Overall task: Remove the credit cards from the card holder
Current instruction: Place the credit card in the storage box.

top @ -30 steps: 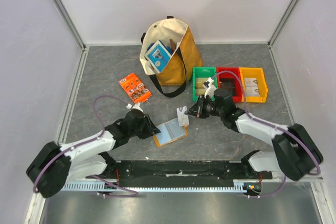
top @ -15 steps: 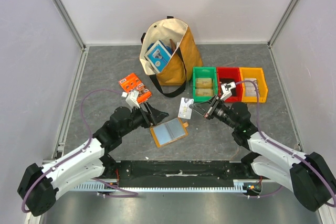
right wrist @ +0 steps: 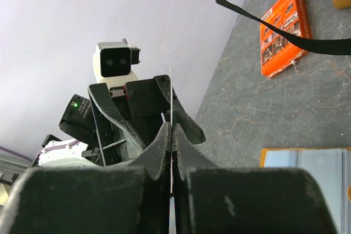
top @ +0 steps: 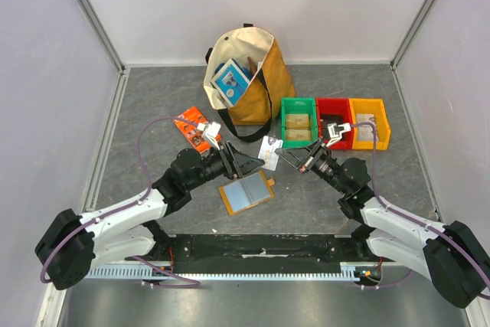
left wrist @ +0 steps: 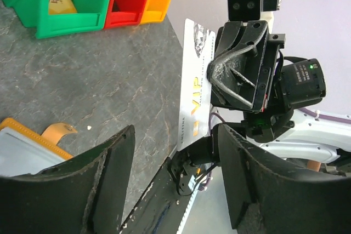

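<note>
Now your right gripper (top: 283, 157) pinches a white card (top: 268, 152) clear of the card holder (top: 246, 193); probably pass it to the spread left gripper (top: 246, 165)

Centre, above tabletop (top: 145, 105): left end effector (top: 251, 166), fingers spread, faces right end effector (top: 282, 155), which pinches a white credit card (top: 268, 149) upright between them; no passage there.
Below: open card holder (top: 246, 193).
Rear: tote bag (top: 249, 82), black strap (top: 245, 134) trailing forward; three bins (top: 370, 144) at right.
Left of centre: orange packet (top: 197, 128).
Free: left strip, both rear corners, right edge.
</note>
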Motion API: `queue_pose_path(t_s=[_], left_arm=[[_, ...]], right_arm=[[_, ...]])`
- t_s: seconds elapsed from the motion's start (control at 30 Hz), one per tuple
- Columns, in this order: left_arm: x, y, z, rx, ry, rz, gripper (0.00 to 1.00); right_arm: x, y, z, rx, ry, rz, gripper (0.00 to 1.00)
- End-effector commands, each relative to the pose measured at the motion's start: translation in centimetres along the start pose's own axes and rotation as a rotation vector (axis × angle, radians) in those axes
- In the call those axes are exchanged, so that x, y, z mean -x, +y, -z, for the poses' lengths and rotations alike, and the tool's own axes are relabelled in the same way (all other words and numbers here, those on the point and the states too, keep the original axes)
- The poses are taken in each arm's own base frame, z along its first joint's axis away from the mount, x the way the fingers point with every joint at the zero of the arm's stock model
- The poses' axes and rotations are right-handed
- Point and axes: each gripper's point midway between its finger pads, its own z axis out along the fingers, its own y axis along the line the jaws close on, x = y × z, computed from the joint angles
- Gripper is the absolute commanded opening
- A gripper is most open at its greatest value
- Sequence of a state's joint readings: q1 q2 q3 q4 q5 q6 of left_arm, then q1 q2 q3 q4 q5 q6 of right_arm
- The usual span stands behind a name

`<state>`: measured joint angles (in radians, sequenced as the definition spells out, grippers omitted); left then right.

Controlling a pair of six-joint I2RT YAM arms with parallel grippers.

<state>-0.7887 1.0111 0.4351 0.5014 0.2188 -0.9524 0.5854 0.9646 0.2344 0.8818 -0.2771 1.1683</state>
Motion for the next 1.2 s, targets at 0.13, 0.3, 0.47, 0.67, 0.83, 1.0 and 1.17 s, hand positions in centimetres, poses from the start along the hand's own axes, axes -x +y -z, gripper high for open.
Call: queue_pose_path(t_s=[0.13,0.3,0.47,0.67,0.83,1.0,1.17], left_arm=[[1.5,-3.7,-1.1,-0.135,-0.04,-0.015,0.52],[1.4,-4.2,-1.4,-0.161,-0.027,-0.029,0.1],[1.4,-3.0,-0.8,-0.087,0.025,-0.131,0.02],[2.2,-2.1,2.3,-0.052,0.172,-0.262,0.02],[0.8,-3.5,4.6,-0.112,0.368,-0.365,0.02],[0.2,-5.4,5.9,-0.191,0.491,-0.441,0.02],[0.3,-6.9,6.7,-0.259,0.539,-0.506,0.02]], right_arm=[[0.6,1.4,0.1,0.074,-0.048,0.0,0.0],[0.3,1.3,0.2,0.083,-0.042,0.006,0.01],[0.2,1.2,0.5,0.066,-0.032,0.052,0.39],[0.4,1.1,0.8,-0.004,0.051,0.282,0.64],[-0.1,2.9,1.0,0.016,0.216,0.537,0.72],[-1.1,4.8,1.2,0.122,0.337,0.663,0.72],[-1.8,6.1,1.5,0.206,0.427,0.741,0.71]])
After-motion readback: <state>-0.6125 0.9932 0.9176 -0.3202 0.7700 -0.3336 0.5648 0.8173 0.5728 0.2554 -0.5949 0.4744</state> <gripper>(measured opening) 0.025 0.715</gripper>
